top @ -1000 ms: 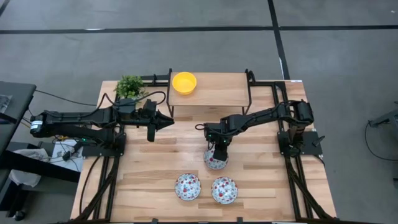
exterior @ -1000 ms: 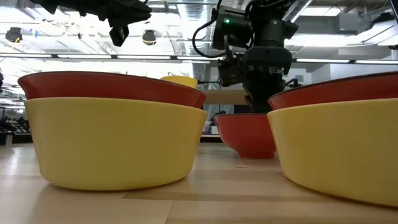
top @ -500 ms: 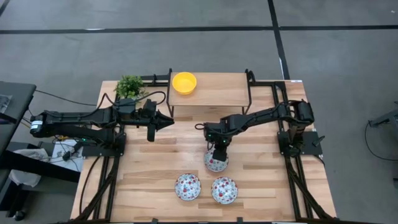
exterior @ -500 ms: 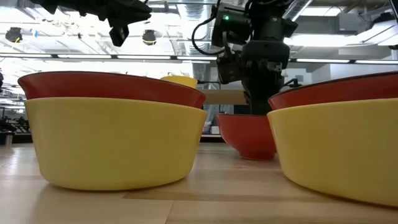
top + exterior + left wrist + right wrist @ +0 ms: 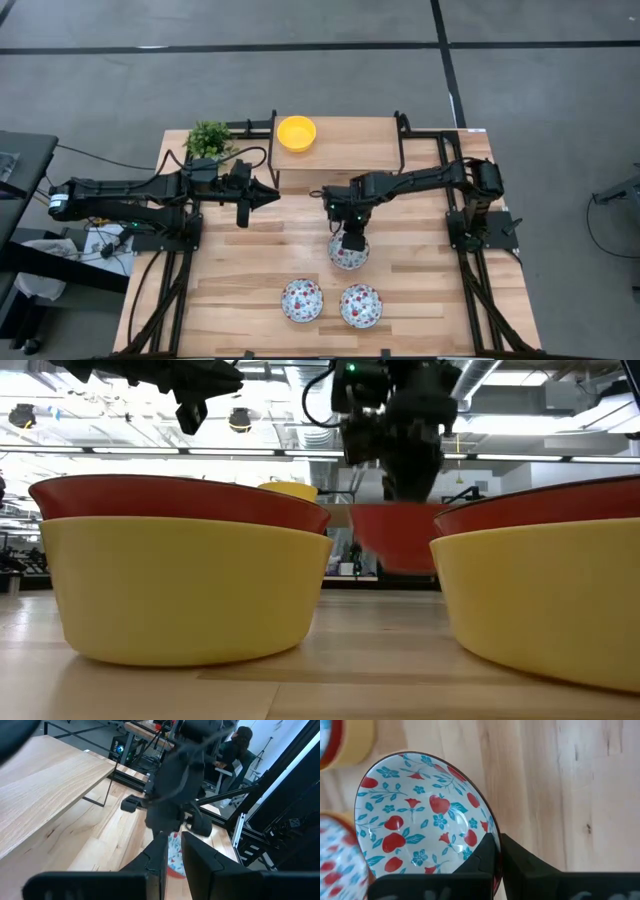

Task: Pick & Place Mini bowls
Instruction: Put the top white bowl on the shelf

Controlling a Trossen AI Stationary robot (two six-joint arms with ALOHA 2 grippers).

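One floral bowl hangs by its rim in my right gripper, fingers pinched together on it, shelf straight beyond, nearer this arm.

Industrial lab or workshop, grey concrete floor, exposed ceiling pipes, metal-framed workbenches

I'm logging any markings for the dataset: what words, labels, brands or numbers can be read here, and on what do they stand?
None can be read.
The floral bowl held by the right gripper carries only a flower pattern.
The yellow bowl on the shelf is plain.
The left gripper shows no label.
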